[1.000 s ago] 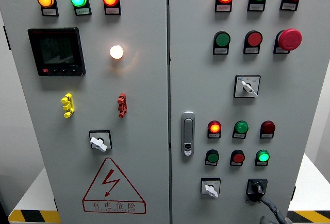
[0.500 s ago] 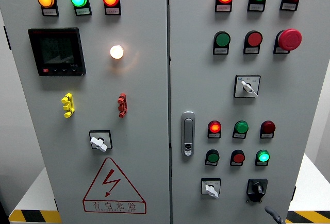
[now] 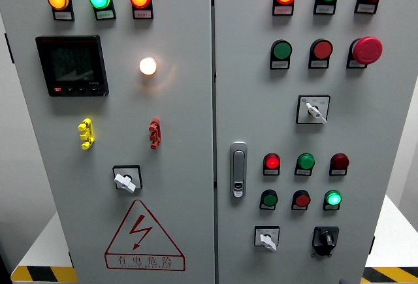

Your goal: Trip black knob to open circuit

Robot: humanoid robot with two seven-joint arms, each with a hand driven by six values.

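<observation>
So the robot's right hand has basically dropped out of the shot: a second ago its fingers were reaching up right under the black knob, half a second ago only a fingertip or so was poking up lower down, and now there's just a tiny grey sliver at the bottom edge, right of the middle. Can't tell what the fingers are doing, whether spread or curled, there's just too little of it showing. The left hand isn't in view at all. The knob sits at the bottom right of the right-hand door of the cabinet, just right of the white selector, and nothing is touching it. The other change worth flagging: the left red lamp in the second row above the knob had a bright orange glow in its middle before and now reads plain red, so it looks dimmer. The knob's pointer also looks a bit more upright than it did, though it's small and hard to be sure. Best guess is the trip has gone through and the hand is backing off, so the task looks pretty much done, but that's a read from the lamp, not proof.
</observation>
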